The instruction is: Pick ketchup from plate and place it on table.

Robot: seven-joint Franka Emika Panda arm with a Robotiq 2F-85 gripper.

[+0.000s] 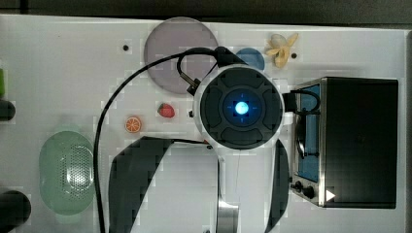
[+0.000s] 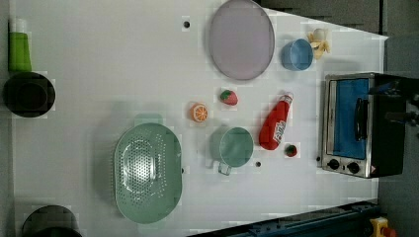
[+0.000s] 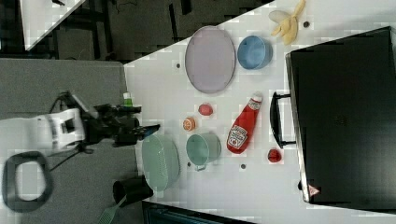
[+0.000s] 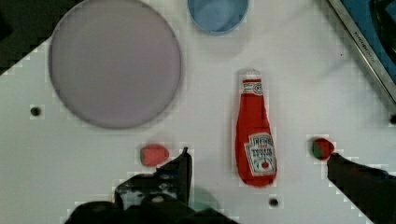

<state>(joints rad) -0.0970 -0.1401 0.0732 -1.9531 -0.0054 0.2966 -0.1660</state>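
On the wrist view I see my hand (image 4: pixel 257 168) with fingers spread wide, the ketchup (image 4: pixel 253 135) lying flat on the tabletop (image 4: pixel 289 70) between them, off the plate (image 4: pixel 114 63). On the right view, the hand (image 3: pixel 152 129) hangs well clear of the ketchup (image 3: pixel 243 126).

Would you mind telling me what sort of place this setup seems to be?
Probably a robot lab's mock kitchen: a white table carries toy food like a banana, a toaster oven and a colander.

Red ketchup (image 2: pixel 275 125) with white cap and label, lilac-grey plate (image 2: pixel 241 38), white table (image 2: pixel 99 74)
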